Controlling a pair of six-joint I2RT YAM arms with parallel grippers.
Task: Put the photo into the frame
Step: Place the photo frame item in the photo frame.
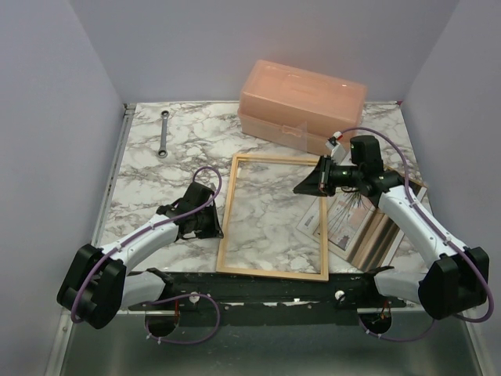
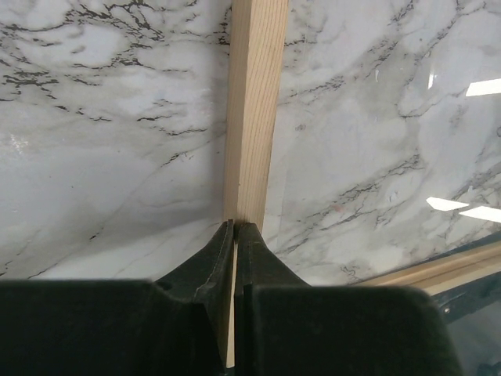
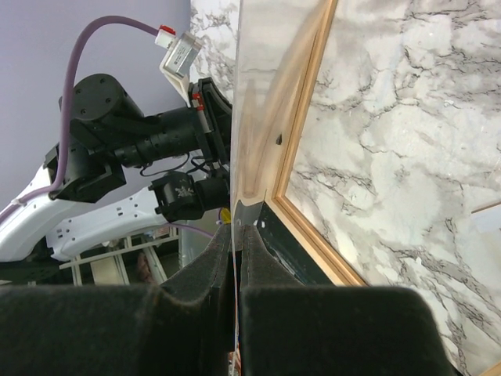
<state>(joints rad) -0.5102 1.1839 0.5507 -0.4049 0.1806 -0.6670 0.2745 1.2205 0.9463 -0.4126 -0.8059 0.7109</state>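
While the left gripper (image 2: 235, 229) clamps the frame (image 2: 254, 94) by its left rail, likely steadying it mid-worktop, the right gripper (image 3: 235, 232) pinches a clear pane (image 3: 254, 117); the photo (image 1: 345, 225) lies near the worktop's right edge.

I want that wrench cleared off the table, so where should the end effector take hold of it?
Pinch the wrench mid-shank, coming straight down from above and closing across its narrow width. It lies flat on the table, and the slim bar between its wider ends looks easiest to close on.
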